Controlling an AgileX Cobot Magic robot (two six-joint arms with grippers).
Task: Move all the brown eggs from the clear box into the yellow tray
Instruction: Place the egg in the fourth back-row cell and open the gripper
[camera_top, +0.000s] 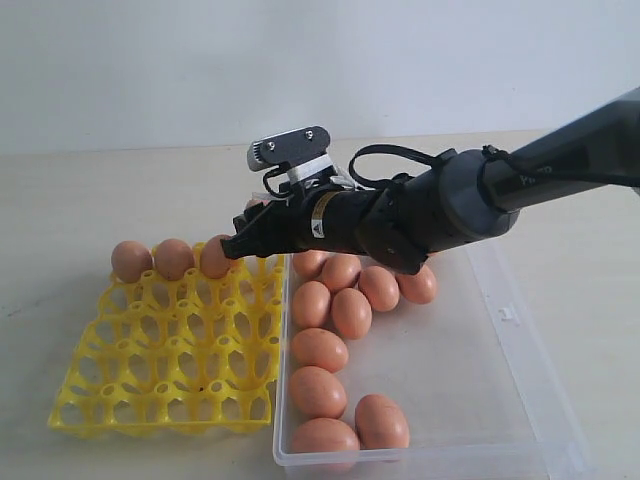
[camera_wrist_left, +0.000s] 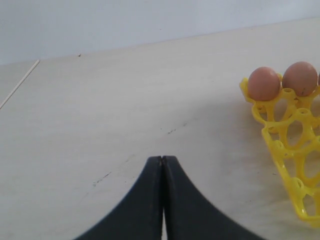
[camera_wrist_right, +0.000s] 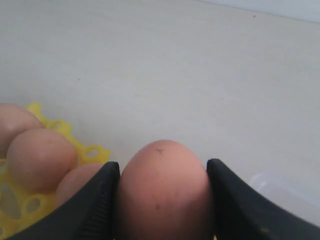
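My right gripper (camera_wrist_right: 163, 165) is shut on a brown egg (camera_wrist_right: 162, 195), its black fingers pressing on both sides. In the exterior view this gripper (camera_top: 243, 240) hangs over the far right corner of the yellow tray (camera_top: 160, 400), and its fingers mostly hide the held egg. Three brown eggs (camera_top: 173, 258) sit in the tray's back row. Several more eggs (camera_top: 318, 349) lie in the clear box (camera_top: 510, 330) right of the tray. My left gripper (camera_wrist_left: 162, 159) is shut and empty above bare table, with the tray's corner (camera_wrist_left: 285, 145) and two eggs (camera_wrist_left: 264, 83) off to one side.
The tray and the clear box stand side by side on a pale wooden table (camera_top: 80, 190). My right arm (camera_top: 450, 205) reaches across the far end of the box. A light wall runs behind the table.
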